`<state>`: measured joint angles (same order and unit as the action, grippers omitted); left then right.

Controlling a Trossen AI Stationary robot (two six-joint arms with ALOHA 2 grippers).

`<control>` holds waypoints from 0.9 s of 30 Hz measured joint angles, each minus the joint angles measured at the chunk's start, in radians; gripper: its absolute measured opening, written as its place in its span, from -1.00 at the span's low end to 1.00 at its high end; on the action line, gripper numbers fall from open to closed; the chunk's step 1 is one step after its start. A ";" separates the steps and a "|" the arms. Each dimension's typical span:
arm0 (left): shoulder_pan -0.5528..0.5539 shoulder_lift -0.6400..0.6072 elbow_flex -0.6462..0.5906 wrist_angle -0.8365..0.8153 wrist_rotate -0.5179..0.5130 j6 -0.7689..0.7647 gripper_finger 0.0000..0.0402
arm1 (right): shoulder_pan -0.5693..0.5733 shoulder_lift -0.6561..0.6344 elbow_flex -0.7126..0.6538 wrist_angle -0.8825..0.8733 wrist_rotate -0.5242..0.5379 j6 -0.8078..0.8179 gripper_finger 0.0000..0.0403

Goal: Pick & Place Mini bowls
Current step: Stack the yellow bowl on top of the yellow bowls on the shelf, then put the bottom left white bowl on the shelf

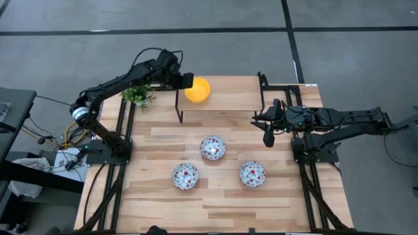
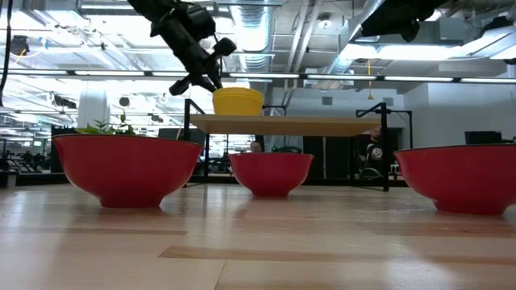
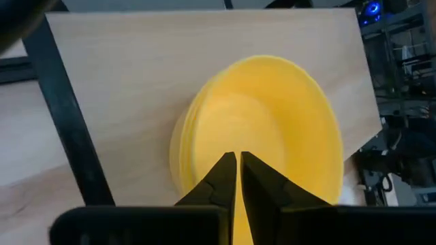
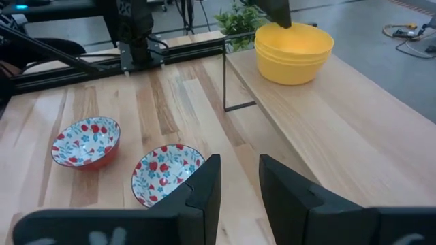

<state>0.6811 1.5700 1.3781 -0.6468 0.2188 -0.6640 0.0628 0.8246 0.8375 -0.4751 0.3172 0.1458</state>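
A stack of yellow mini bowls [image 1: 197, 90] [image 4: 293, 51] stands on a raised wooden shelf [image 1: 235, 98] at the table's far side. My left gripper [image 3: 238, 158] [image 1: 187, 81] is shut, slanting down over the stack's left rim, its tips above the top bowl's hollow [image 3: 272, 122]. Three floral mini bowls [image 1: 212, 147] [image 1: 185, 176] [image 1: 251, 173], red outside, rest on their bases on the table. My right gripper [image 4: 240, 178] [image 1: 268, 136] hangs open above the table's right part, with nothing between its fingers. My left gripper's shut fingers [image 3: 221, 178] come at the top yellow bowl from the table's left, slanting downward, and reach past its rim [image 2: 218, 90] over the hollow. Whether they touch the bowl I cannot tell.
A small green plant [image 1: 138, 94] stands left of the shelf, beside my left arm. The shelf stands on thin black legs [image 1: 179, 109]. Black rails run along the table's left and right edges [image 1: 124, 163] [image 1: 307, 176]. Bare wood lies toward the table's near edge [image 1: 215, 209].
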 joint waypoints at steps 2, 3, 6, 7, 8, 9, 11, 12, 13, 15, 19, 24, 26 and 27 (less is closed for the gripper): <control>0.006 0.000 -0.007 0.000 0.007 -0.009 -0.90 | 0.000 0.000 0.000 0.000 0.000 0.006 -0.55; 0.006 0.000 -0.008 0.006 0.008 -0.018 -0.90 | 0.000 0.000 0.000 0.000 0.000 0.007 -0.55; -0.003 -0.039 -0.009 0.082 0.007 -0.026 -0.89 | 0.001 0.000 0.000 0.000 0.000 0.007 -0.55; -0.010 -0.063 -0.009 0.120 0.007 -0.026 -0.89 | 0.001 0.000 0.000 0.000 0.000 0.007 -0.55; -0.018 -0.086 -0.008 0.150 0.007 -0.025 -0.90 | 0.001 0.000 0.000 0.000 -0.001 0.007 -0.55; -0.028 -0.110 -0.007 0.166 0.008 -0.023 -0.90 | 0.001 0.000 0.000 0.000 -0.001 0.007 -0.55; -0.057 -0.157 -0.007 0.169 0.002 0.007 -0.92 | 0.000 0.000 0.000 0.000 -0.001 0.007 -0.55; -0.076 -0.180 -0.007 0.158 -0.002 0.030 -0.92 | 0.000 0.000 0.000 0.000 -0.001 0.007 -0.55; -0.102 -0.204 -0.007 0.144 -0.004 0.054 -0.93 | 0.000 0.000 0.000 0.000 -0.001 0.007 -0.55; -0.166 -0.249 -0.007 0.110 -0.003 0.109 -0.94 | 0.001 0.000 0.000 0.000 -0.001 0.006 -0.55; -0.317 -0.339 -0.084 0.090 -0.018 0.135 -0.95 | 0.002 0.000 0.000 0.001 -0.003 0.009 -0.55; -0.501 -0.465 -0.269 0.090 -0.141 0.009 -0.95 | 0.002 0.000 0.000 0.004 -0.003 0.165 -0.55; -0.569 -0.512 -0.346 0.087 -0.183 -0.060 -0.95 | 0.002 0.000 0.000 0.004 -0.003 0.190 -0.55; -0.600 -0.535 -0.381 0.088 -0.207 -0.089 -0.95 | 0.001 0.000 0.000 0.004 -0.003 0.194 -0.55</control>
<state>0.0807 1.0349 0.9971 -0.5584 0.0120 -0.7528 0.0642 0.8246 0.8375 -0.4713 0.3138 0.3396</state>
